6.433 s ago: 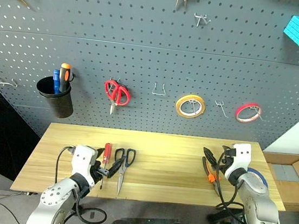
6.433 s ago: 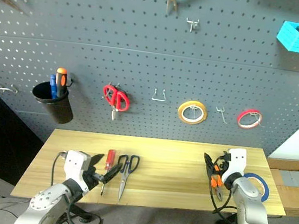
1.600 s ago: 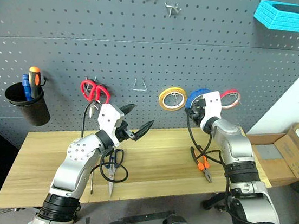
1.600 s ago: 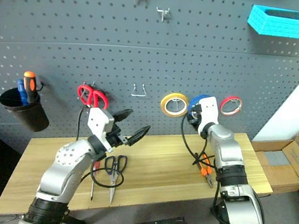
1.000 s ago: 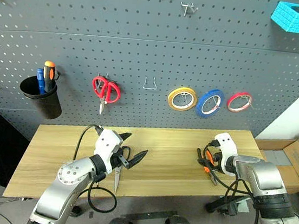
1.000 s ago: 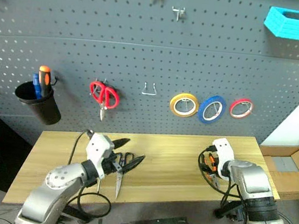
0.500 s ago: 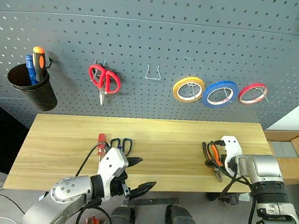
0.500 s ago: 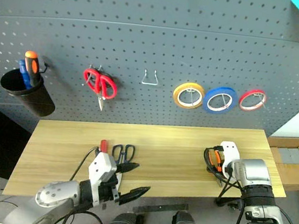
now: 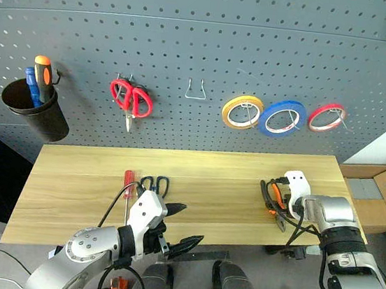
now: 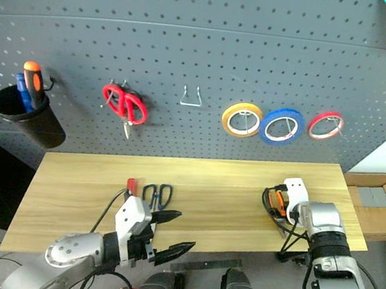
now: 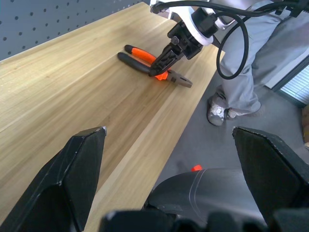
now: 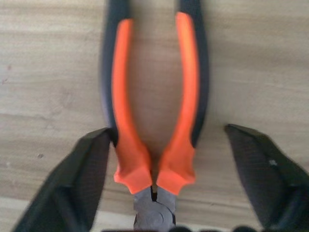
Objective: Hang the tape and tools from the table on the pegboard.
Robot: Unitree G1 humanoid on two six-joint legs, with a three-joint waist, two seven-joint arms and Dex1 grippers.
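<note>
blue tape [image 9: 281, 118] hangs on the pegboard [image 9: 191, 45] at upper right. the right gripper [image 12: 161, 159], fingers spread, straddles the pliers [image 12: 154, 101] on the table [image 9: 229, 191]. the left gripper [image 9: 176, 227] is released at lower left.

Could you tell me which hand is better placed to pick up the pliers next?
The right hand: its open fingers already straddle the pliers on the table, while the left hand hangs far across.

Pliers on the table

The pliers [image 11: 152, 65] are seen lying on the table [image 11: 72, 92], with the right gripper [image 11: 161, 65] lowered over them.
</note>
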